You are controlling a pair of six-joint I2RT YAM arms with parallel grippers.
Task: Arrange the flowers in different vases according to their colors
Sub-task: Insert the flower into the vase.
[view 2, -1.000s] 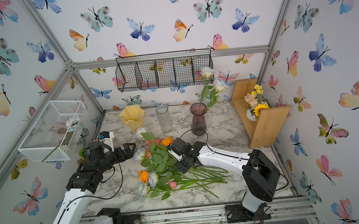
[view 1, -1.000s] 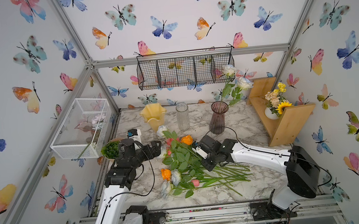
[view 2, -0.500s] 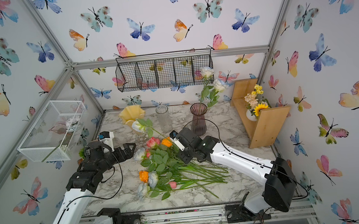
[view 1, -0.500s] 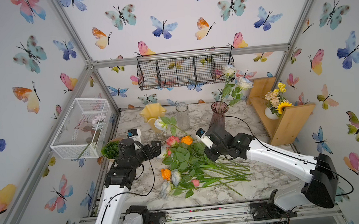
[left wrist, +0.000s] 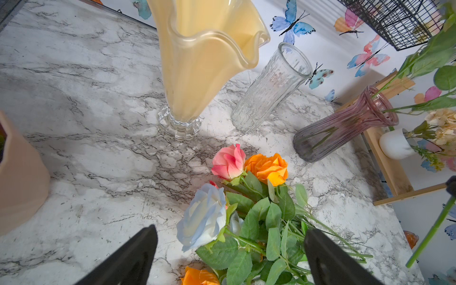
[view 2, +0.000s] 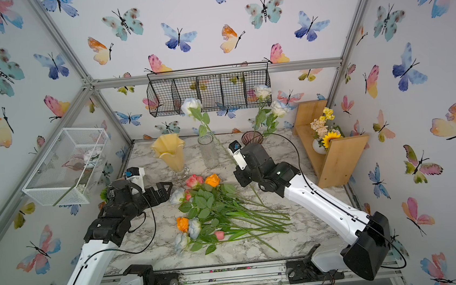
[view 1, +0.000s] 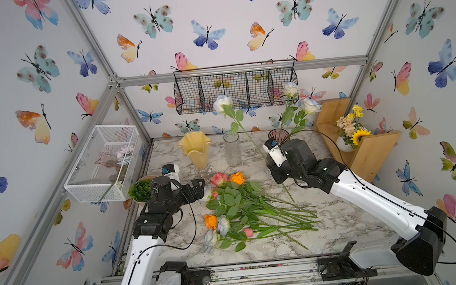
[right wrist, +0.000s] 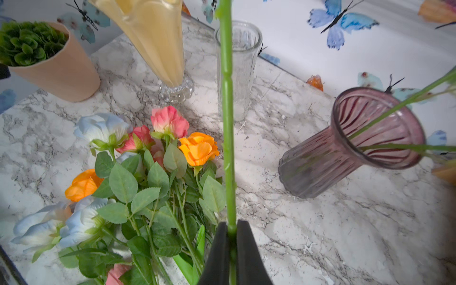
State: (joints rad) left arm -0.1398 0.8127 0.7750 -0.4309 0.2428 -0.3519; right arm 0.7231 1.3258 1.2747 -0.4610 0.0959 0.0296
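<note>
- Right arm reaches from the near right corner toward the middle of the marble-patterned tabletop (view 1: 341, 223), wrist raised. The right hand (right wrist: 232, 230) is clenched on the thin green stem of a white rose (view 1: 222, 103).
- The white rose leans up and to the far left, its pale, blue-tinged bloom high above the clear ribbed vase (view 1: 232, 151). The cut end of its stem hangs below the right hand, over the lying stems.
- Left arm is bent low at the near left. The left hand (left wrist: 230, 232) is released, its black fingers (left wrist: 128, 259) spread wide, just beside a white bloom at the left edge of the flower pile (view 1: 240, 204).
- The flower pile lies flat between the arms: orange, pink and white blooms with serrated leaves, stems fanning to the right.
- The smoky purple vase (right wrist: 345, 153), ribbed and flared, stands just beyond the right hand with two white roses (view 1: 309, 105) in it.
- The yellow vase (view 1: 196, 151), ruffled at the rim, stands left of the clear ribbed vase.
</note>
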